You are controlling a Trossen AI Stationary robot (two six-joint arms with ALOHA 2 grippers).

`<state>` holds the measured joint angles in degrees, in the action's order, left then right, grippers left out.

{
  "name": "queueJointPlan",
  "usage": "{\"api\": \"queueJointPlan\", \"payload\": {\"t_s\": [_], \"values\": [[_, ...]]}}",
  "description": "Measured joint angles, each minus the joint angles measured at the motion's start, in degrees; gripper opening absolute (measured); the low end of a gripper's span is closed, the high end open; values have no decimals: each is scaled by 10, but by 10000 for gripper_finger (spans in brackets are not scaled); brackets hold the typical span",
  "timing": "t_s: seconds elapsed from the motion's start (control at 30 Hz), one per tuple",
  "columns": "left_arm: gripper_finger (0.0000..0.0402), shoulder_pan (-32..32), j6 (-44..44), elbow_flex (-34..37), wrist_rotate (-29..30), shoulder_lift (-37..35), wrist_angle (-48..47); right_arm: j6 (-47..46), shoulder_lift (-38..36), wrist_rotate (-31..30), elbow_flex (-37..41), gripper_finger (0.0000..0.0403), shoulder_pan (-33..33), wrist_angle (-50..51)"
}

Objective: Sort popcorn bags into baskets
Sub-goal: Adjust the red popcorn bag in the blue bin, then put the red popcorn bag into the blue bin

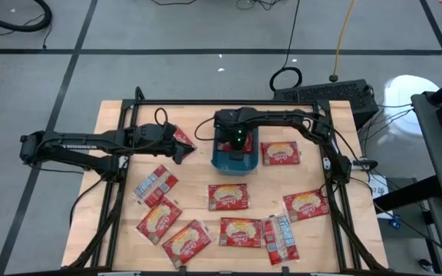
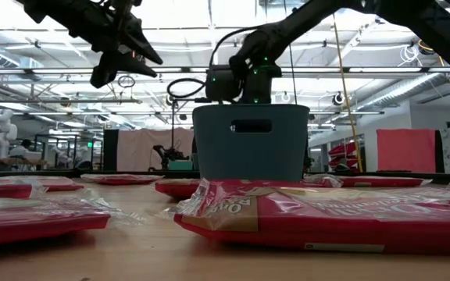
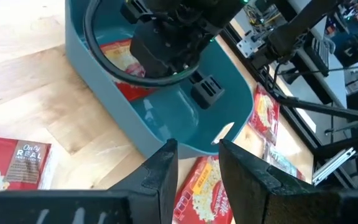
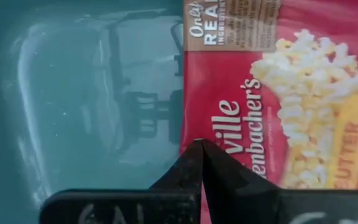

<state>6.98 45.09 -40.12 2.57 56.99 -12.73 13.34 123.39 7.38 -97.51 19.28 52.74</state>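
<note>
Popcorn bag lies flat on the basket floor, just beyond the right gripper — jaws closed, empty. Left gripper hovers beside the basket, jaws open; nine bags remain on the table.

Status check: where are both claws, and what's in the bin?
Right claw shut, empty, over the teal bin. One popcorn bag inside the bin. Left claw open, empty, raised beside the bin. Other bags lie on the table, nothing blocking.

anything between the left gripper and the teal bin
No: in the high view only bare table lies between the left gripper and the teal bin, though a popcorn bag sits beside the gripper.
</note>
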Motion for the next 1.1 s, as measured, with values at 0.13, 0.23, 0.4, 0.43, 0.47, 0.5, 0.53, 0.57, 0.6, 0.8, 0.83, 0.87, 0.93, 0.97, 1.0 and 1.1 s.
{"api": "queueJointPlan", "payload": {"t_s": [0.13, 0.23, 0.4, 0.43, 0.47, 0.5, 0.53, 0.57, 0.6, 0.8, 0.83, 0.87, 0.93, 0.97, 1.0, 1.1], "values": [[120, 0, -3, 0, 0, 0, -16, -1, -1, -21, 16, 0, 1, -23], [120, 0, -3, 0, 1, 0, -22, 0, -2, -50, 20, 0, 1, -32], [120, 0, -2, 0, 2, 0, -22, 11, -2, -71, 20, 0, 2, -33], [120, 0, -3, 0, 4, 0, -22, 13, -2, -80, 21, 0, 2, -33], [120, 0, -4, 0, 5, 0, -22, 14, -2, -89, 21, 0, 2, -34], [120, 0, -4, 0, 5, 0, -22, 17, -2, -91, 21, 0, 2, -35], [120, 0, -4, 0, 5, 0, -22, 20, -2, -92, 21, 0, 2, -37], [120, 0, -4, 0, 5, 0, -22, 23, -2, -94, 21, 0, 2, -38], [120, 0, -3, 0, 5, 0, -22, 22, -4, -101, 21, 0, 2, -38], [120, 0, -2, 0, 5, 0, -21, -20, -70, -109, 23, 0, 2, -30], [120, 0, -3, 0, 5, 0, -21, -32, -88, -109, 23, 0, 2, -27], [120, 0, -7, 0, 5, 0, -21, -47, -106, -109, 23, 0, 2, -24], [120, 0, -17, 0, 5, 0, -21, -85, -143, -108, 23, 0, 2, -17], [120, 0, -23, 0, 5, 0, -21, -109, -161, -105, 23, 0, 2, -12], [120, 0, -27, 0, 5, 0, -21, -132, -181, -102, 23, 0, 1, -6], [120, 1, -29, 0, 7, 0, -21, -201, -247, -88, 22, 0, -6, 15]]}}
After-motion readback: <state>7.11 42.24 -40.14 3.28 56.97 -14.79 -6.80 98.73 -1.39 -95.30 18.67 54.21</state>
